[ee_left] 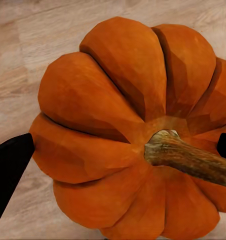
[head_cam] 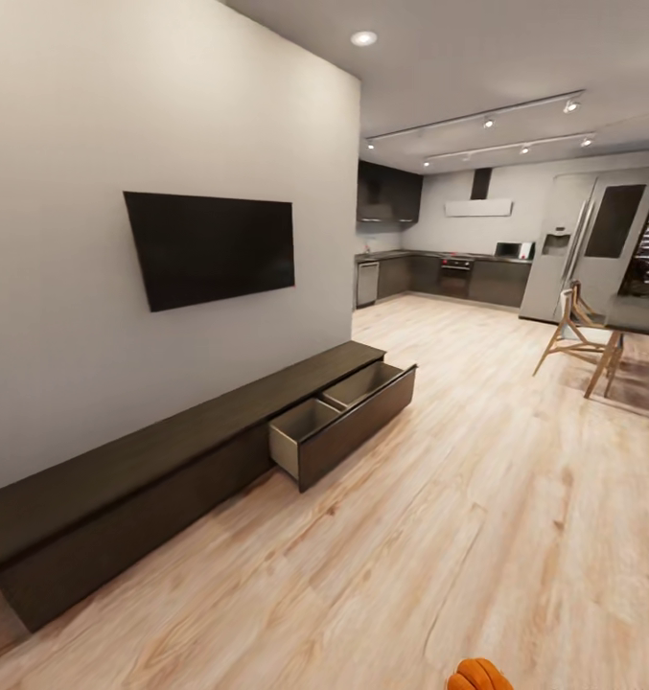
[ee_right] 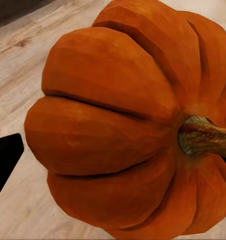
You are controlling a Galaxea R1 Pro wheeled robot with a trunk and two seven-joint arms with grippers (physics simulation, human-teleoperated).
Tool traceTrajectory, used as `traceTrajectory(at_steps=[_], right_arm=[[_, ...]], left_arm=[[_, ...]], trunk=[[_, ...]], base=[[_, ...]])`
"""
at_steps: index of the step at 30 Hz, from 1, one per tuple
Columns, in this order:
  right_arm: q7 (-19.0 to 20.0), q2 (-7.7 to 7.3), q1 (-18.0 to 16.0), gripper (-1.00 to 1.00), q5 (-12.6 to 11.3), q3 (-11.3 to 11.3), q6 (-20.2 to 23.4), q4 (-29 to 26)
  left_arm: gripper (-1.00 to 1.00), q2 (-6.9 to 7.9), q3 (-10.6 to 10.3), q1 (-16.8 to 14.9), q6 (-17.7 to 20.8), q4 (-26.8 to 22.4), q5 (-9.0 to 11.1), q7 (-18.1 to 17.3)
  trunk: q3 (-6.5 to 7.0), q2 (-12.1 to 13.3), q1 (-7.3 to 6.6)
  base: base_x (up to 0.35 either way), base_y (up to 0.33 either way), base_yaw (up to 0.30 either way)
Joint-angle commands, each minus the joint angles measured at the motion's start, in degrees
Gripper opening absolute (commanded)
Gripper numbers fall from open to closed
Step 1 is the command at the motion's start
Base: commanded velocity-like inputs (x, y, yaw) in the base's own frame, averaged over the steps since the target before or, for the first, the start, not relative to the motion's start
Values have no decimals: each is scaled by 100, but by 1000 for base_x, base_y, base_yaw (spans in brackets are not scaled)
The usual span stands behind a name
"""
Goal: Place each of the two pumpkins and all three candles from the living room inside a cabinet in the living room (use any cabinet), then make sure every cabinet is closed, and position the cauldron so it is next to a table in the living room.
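A ribbed orange pumpkin point(ee_left: 108, 125) with a brown stem sits between the black fingers point(ee_left: 8, 165) of my left gripper point(ee_left: 123, 150), which is shut on it above the plank floor. My right gripper point(ee_right: 118, 160) is shut on a second pumpkin point(ee_right: 113, 125); one black finger point(ee_right: 4, 160) shows at its side. An orange pumpkin top point(head_cam: 477, 676) peeks in at the bottom edge of the head view. The long dark cabinet point(head_cam: 151, 479) runs along the wall ahead on the left, with one drawer point(head_cam: 343, 422) pulled open, its pale inside bare as far as I can see.
A black TV point(head_cam: 209, 247) hangs on the white wall above the cabinet. Light wood floor point(head_cam: 477, 498) stretches between me and the drawer. Beyond lie a dark kitchen point(head_cam: 449, 273) and a fridge point(head_cam: 592, 240). A wooden chair point(head_cam: 578, 335) and a dark table point(head_cam: 640, 316) stand at the right.
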Motion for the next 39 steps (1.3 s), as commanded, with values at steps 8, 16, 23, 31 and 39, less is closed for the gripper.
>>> traceTrajectory(at_steps=[8,16,23,31,39], right_arm=[[-25,-1,-6,-100,-25,46,-5,1],[-25,-11,-6,-100,-25,38,-7,-7],[-26,-7,-6,-100,-25,41,-7,-8],[-25,-4,-6,-100,-25,44,-7,-8],[-25,2,-6,-100,-23,46,-7,-8]], left_arm=[[-100,6,-54,0,224,-13,-5,52],[-100,8,-55,0,269,-13,-5,52],[-100,9,-55,0,267,-13,-5,52],[-100,9,-51,0,268,-13,-5,52],[-100,9,-50,0,268,-13,-5,52]], trunk=[[-6,-3,2],[-6,-3,2],[-6,-3,2],[-6,-3,2],[-6,-3,2]], base=[[244,-230,-297],[242,-234,-257],[242,-233,-263],[245,-214,-265],[264,-184,-182]])
